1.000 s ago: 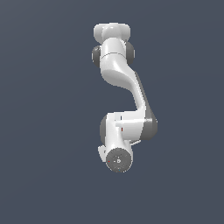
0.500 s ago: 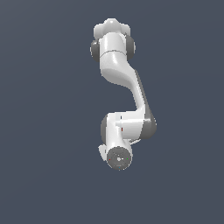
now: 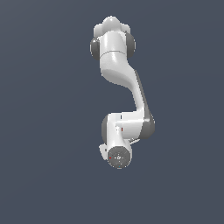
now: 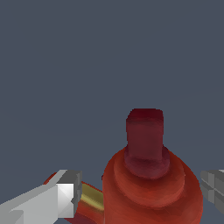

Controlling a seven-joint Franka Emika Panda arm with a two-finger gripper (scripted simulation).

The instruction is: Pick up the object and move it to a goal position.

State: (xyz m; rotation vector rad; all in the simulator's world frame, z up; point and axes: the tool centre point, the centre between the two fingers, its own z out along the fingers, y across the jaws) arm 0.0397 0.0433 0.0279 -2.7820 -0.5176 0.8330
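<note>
Flat slate-grey ground (image 3: 43, 131) everywhere, no edge, no horizon, nothing else on it in either view.

In the exterior view, seen from above: white Panda arm (image 3: 118, 70), rounded shoulder at the top of the picture, upper link slanting down toward the exterior view's right, grey elbow joint (image 3: 146, 124), then a short forearm doubling back to the exterior view's left. At the low end, the round grey wrist flange (image 3: 119, 156) facing the camera, tiny red marks on it. Gripper and toy hidden beneath the flange in this view.

In the wrist view: red drill-shaped toy (image 4: 151, 183) filling the space between the fingers. Broad, rounded red body, ringed in lighter and darker bands; stubby dark red nose tip (image 4: 145, 131) sticking out beyond it over the grey ground. Yellowish-tan patch (image 4: 92, 197) on the side of the body nearest the pale finger, with a sliver of red showing past that finger's edge.

Gripper (image 4: 142, 190) with fingers spread, one pale grey-white finger pad (image 4: 65, 199) on one flank of the toy, one darker grey finger pad (image 4: 213, 188) on the other. Pale pad just beside or touching the tan patch, contact impossible to tell; dark pad near the body with a thin strip of grey ground between. Straddling the toy, not clamped on it.
</note>
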